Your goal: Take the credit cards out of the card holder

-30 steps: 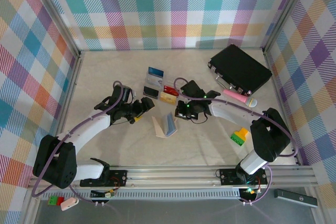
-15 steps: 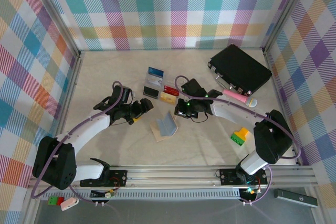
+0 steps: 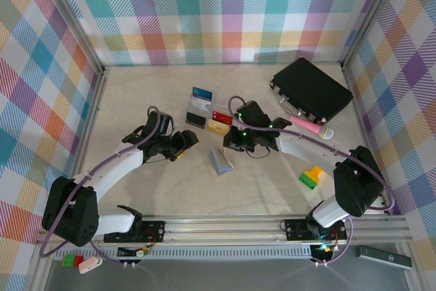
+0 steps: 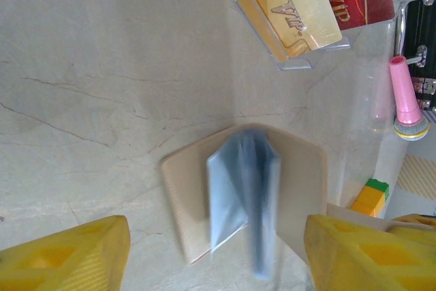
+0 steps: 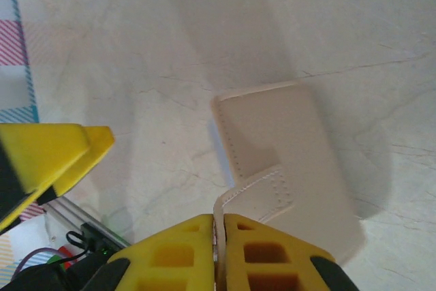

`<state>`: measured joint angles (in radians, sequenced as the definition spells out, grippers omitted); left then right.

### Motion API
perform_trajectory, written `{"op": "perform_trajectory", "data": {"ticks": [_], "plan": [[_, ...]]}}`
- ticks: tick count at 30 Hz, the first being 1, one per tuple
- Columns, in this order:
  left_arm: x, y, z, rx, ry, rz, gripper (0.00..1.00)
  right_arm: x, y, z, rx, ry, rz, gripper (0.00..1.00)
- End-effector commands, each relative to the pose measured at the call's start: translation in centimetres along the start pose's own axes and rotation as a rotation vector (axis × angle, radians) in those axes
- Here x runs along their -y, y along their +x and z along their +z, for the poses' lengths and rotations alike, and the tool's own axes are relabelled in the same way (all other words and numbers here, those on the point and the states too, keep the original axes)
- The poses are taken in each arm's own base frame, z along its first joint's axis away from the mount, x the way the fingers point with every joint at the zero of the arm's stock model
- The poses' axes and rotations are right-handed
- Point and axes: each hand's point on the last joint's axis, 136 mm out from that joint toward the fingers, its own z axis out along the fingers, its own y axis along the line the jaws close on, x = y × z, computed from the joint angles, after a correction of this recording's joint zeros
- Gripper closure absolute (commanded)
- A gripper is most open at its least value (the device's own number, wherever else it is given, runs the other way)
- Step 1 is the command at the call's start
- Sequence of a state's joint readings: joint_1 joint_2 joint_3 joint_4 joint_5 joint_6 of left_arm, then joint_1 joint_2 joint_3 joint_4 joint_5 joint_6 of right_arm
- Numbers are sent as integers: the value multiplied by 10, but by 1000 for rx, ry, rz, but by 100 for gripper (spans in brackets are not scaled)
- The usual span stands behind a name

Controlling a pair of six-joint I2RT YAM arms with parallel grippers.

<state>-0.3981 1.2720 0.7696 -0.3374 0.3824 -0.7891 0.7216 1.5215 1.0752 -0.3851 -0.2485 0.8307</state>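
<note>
The right gripper (image 5: 219, 226) is pressed together on a thin cream flap of the holder (image 5: 286, 168). A firm pinch with little lift would open the holder without dragging it. The left gripper (image 4: 214, 243) stands spread, the holder at its 12 o'clock with blurred blue leaves upright. It should close on one card edge only; I cannot make out the cards. From above, the holder lies mid-table. The left arm reaches in low from 8 o'clock, the right arches in from 4 o'clock.
</note>
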Motion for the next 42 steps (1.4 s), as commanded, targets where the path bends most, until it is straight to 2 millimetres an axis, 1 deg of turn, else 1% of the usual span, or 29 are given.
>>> {"op": "perform_trajectory", "data": {"ticks": [1, 4, 8, 9, 13, 17, 20, 23, 26, 30, 33, 37, 40, 42], "plan": [[6, 5, 2, -12, 23, 5, 35, -13, 3, -2, -4, -61, -23, 92], [7, 10, 6, -29, 26, 13, 38, -2, 3, 0, 9, -14, -8, 92], [12, 22, 15, -72, 32, 22, 43, 37, 1, -2, 49, 176, 21, 92], [21, 21, 18, -68, 62, 37, 45, 48, 1, -4, 57, 221, 26, 92], [33, 36, 32, -115, 77, 68, 53, 77, 3, -10, 72, 331, 40, 92], [51, 51, 49, -156, 88, 116, 62, 103, 8, -14, 76, 404, 76, 92], [66, 61, 64, -184, 99, 150, 67, 120, 11, -14, 76, 431, 107, 91], [78, 72, 82, -227, 97, 172, 70, 131, 11, -11, 71, 439, 113, 90], [83, 81, 99, -265, 84, 189, 74, 135, 11, -6, 55, 420, 111, 88], [81, 87, 117, -288, 54, 199, 79, 139, 12, -2, 48, 391, 113, 84], [78, 93, 129, -301, 26, 212, 83, 141, 12, -3, 46, 377, 128, 81], [66, 97, 144, -316, -40, 217, 91, 136, 7, -18, 81, 364, 126, 75], [55, 101, 152, -332, -76, 210, 96, 126, 2, -34, 125, 346, 105, 71], [49, 101, 155, -335, -99, 203, 99, 118, 0, -42, 138, 325, 91, 71]]}}
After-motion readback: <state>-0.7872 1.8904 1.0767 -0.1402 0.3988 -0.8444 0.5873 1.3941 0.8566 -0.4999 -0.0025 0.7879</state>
